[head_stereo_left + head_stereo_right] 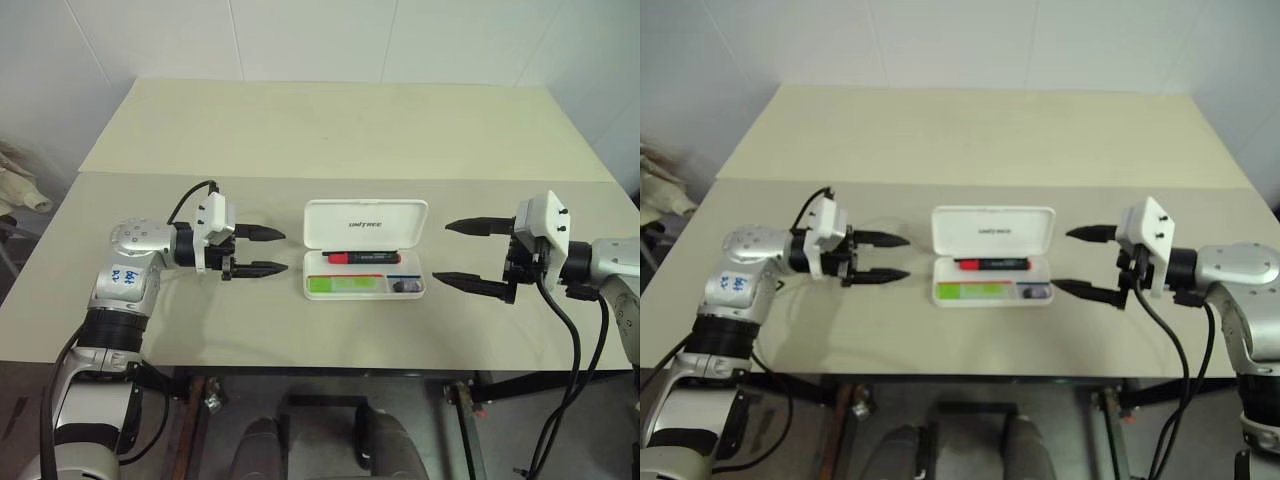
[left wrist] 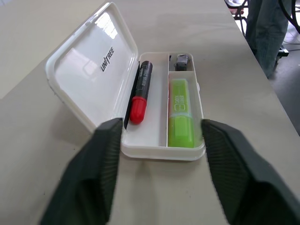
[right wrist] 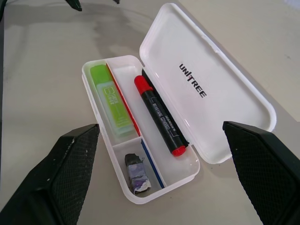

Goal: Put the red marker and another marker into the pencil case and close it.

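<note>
White plastic, the pencil case (image 1: 365,250) lies open at the middle of the bench (image 1: 300,130), lid tilted up at the back. Inside, the red marker (image 1: 356,257) lies along the rear compartment and the green marker (image 1: 345,285) along the front one. Left gripper (image 1: 262,252) and right gripper (image 1: 462,256) flank the case, fingers apart, holding nothing.

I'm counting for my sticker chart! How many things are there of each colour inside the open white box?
Black with red ends: 1, the red marker
Green: 1, the green marker
Dark and crumpled: 1, a small scrap
Total: 3, plus thin black, red and blue sticks, all in the pencil case
</note>
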